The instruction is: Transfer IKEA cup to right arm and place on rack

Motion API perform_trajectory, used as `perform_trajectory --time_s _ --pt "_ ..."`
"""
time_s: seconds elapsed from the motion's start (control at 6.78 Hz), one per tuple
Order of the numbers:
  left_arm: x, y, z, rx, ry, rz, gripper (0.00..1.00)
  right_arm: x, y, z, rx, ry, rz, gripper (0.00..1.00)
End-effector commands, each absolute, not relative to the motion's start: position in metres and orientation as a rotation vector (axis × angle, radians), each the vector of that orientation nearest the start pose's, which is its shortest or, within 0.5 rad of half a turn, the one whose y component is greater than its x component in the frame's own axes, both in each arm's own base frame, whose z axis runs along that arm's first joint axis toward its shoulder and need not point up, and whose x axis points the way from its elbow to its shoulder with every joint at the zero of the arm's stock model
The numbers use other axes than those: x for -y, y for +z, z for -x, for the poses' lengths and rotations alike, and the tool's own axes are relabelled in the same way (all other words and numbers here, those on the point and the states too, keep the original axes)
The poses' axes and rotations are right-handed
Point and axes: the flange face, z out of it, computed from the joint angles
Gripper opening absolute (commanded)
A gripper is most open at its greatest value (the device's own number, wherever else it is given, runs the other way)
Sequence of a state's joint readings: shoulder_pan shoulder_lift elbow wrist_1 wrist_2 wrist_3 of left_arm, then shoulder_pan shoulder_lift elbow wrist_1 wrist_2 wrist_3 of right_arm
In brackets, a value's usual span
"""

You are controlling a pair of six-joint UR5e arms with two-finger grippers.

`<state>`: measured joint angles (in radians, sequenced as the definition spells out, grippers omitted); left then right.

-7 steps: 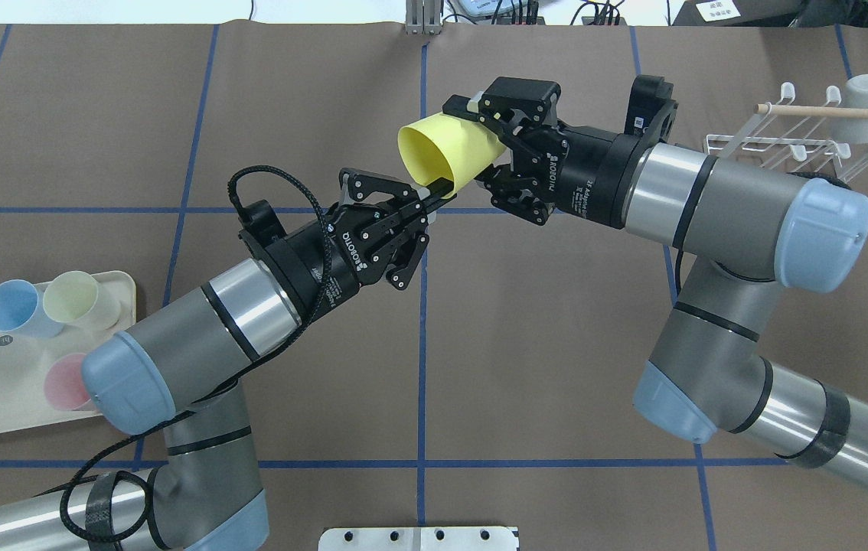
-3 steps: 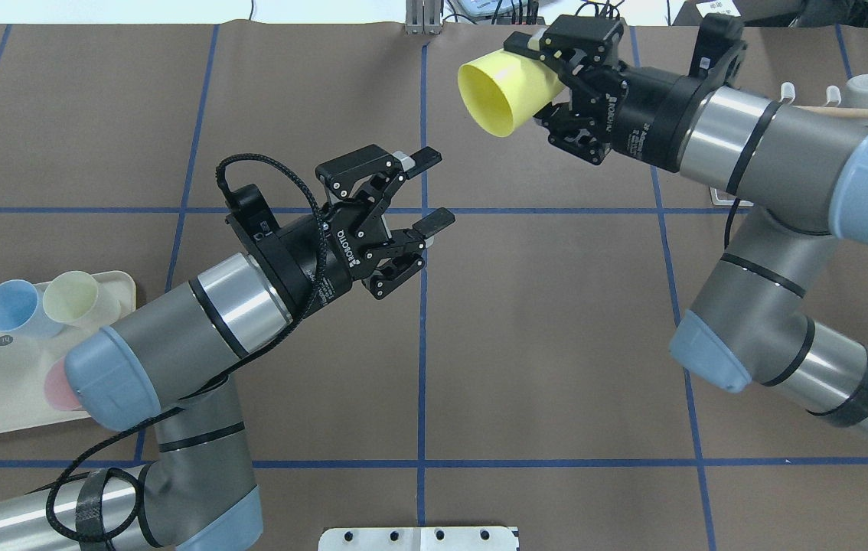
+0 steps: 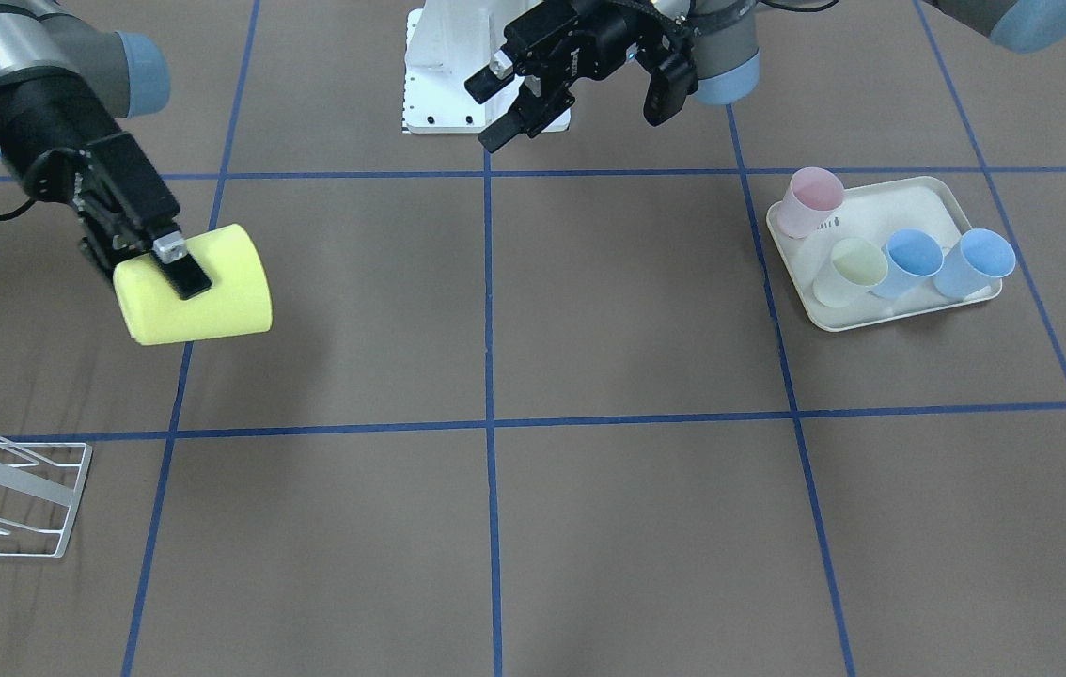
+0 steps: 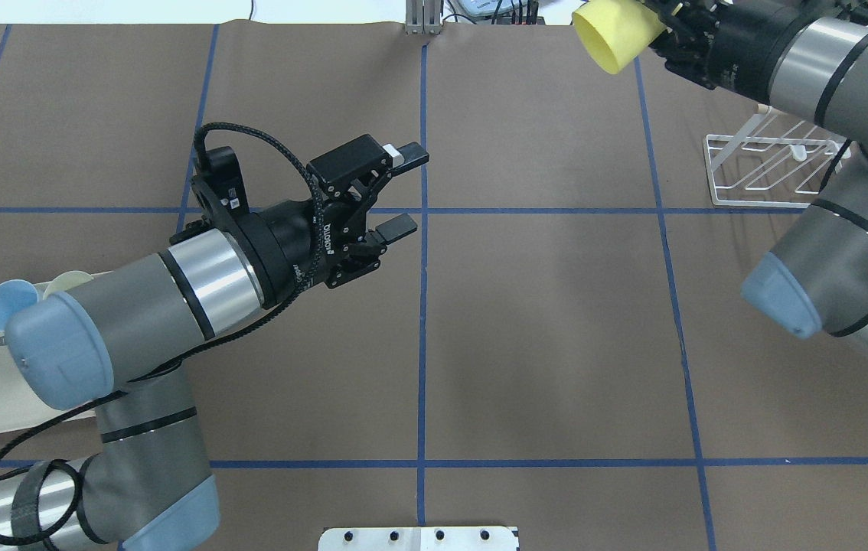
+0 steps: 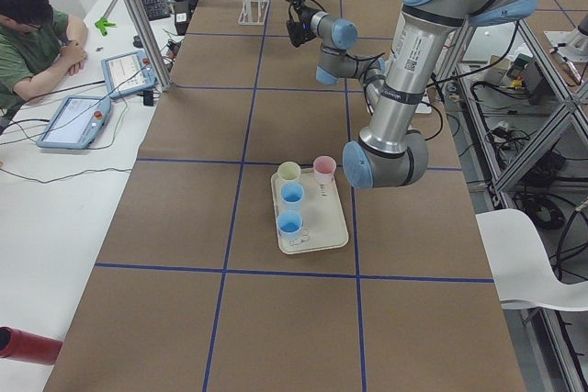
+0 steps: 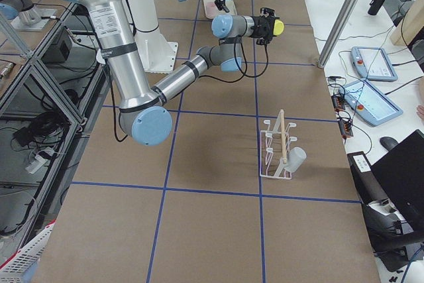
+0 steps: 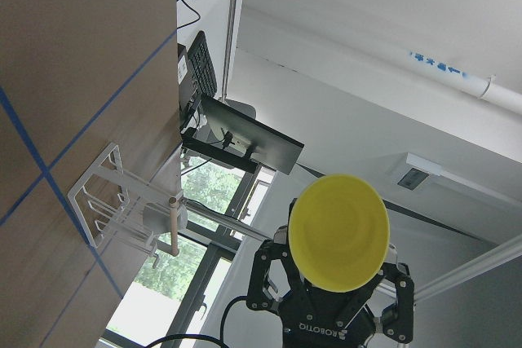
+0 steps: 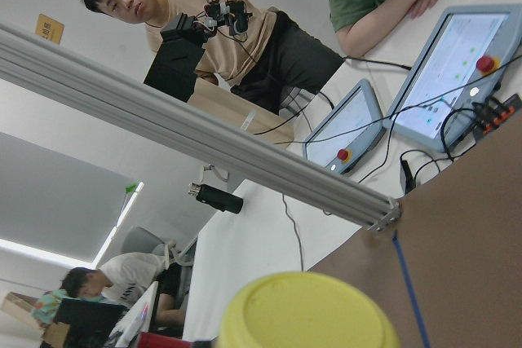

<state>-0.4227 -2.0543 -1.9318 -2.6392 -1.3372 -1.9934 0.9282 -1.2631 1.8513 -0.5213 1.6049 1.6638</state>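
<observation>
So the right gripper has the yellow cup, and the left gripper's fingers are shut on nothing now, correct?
Not quite. The left gripper is empty, but its fingers are spread open, not shut, as the overhead exterior view shows. The rest holds: the right gripper has the yellow cup.

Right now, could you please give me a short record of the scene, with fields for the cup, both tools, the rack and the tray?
yellow cup: in the air, turned sideways
right tool: shut on the yellow cup
left tool: open, empty
rack: on the table, one grey cup on it
tray: holds four cups, one pink, one pale yellow, two blue
</observation>
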Motion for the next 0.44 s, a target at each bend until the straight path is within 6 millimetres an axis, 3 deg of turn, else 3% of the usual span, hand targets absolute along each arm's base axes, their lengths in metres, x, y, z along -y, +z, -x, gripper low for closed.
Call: perform_trajectory --time_s 0.0,0.15,0.29 --pt "0.375 0.117 -0.377 -1.606 -0.683 -0.342 1.00 0.540 0.276 0.175 1.223 0.727 -0.844 0.00" --pt "0.401 0.130 -0.360 -1.437 -0.655 -0.328 1.00 0.552 0.290 0.170 0.993 0.747 -0.943 0.00" --pt "0.410 0.133 -0.331 -1.282 -0.588 -0.341 1.00 0.558 0.309 0.163 0.804 0.727 -0.980 0.00"
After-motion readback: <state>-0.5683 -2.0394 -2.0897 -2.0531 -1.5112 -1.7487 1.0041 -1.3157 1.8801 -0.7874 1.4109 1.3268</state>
